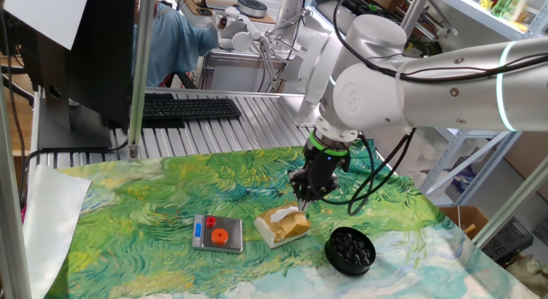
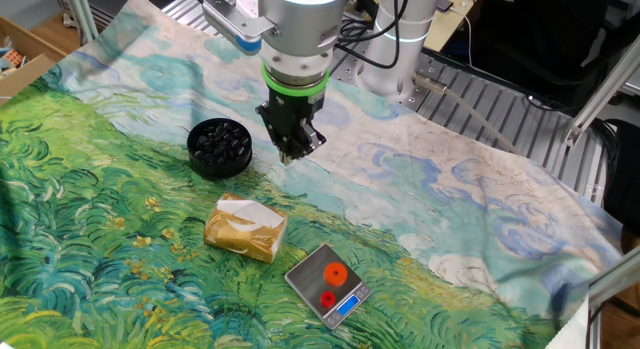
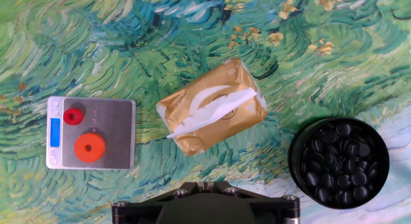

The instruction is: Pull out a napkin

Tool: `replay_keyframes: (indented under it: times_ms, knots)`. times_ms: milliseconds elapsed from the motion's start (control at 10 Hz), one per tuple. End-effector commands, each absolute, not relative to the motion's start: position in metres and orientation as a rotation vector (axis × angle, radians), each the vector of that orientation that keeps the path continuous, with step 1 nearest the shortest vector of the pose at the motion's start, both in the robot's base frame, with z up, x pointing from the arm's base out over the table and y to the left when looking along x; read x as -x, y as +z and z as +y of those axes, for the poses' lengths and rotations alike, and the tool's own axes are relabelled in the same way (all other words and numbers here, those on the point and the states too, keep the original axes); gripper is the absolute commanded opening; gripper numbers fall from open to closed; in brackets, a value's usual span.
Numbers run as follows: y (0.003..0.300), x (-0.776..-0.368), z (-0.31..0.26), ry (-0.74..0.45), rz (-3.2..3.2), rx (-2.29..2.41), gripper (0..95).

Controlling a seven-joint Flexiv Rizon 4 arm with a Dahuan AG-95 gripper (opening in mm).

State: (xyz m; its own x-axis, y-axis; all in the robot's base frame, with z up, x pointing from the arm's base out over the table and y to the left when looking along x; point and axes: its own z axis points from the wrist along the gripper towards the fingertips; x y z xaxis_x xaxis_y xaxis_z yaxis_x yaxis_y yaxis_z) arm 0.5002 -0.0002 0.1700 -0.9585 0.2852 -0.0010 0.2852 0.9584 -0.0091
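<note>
While the pincer (image 2: 292,149) hovers, its fingers' spread unclear, the napkin (image 3: 215,113) stays mostly inside its pack (image 3: 192,134).

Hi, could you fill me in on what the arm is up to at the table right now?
The gripper hangs in the air above the painted tablecloth, over the tan tissue pack, and holds nothing. A white napkin pokes out of the slot in the pack's top and has not been pulled out yet. A small scale with two red pieces on it sits on one side of the pack, and a black bowl of dark pieces on the other.
</note>
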Motion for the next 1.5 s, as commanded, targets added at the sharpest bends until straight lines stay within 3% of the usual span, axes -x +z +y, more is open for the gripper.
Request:
replay_keyframes:
  times_ms: [100, 400, 600, 1200, 1500]
  knots:
    - [0.1701, -0.5001, 0.0, -0.014, -3.069, 0.652, 0.0]
    - [0.1701, -0.5001, 0.0, -0.085, -3.024, 0.793, 0.0]
    - [0.1701, -0.5001, 0.0, -0.225, -2.953, 0.911, 0.0]
    - [0.1704, -0.5002, 0.0006, -0.254, -2.908, 1.111, 0.0]
    - [0.1727, -0.5033, 0.0013, -0.153, -2.949, 1.098, 0.0]
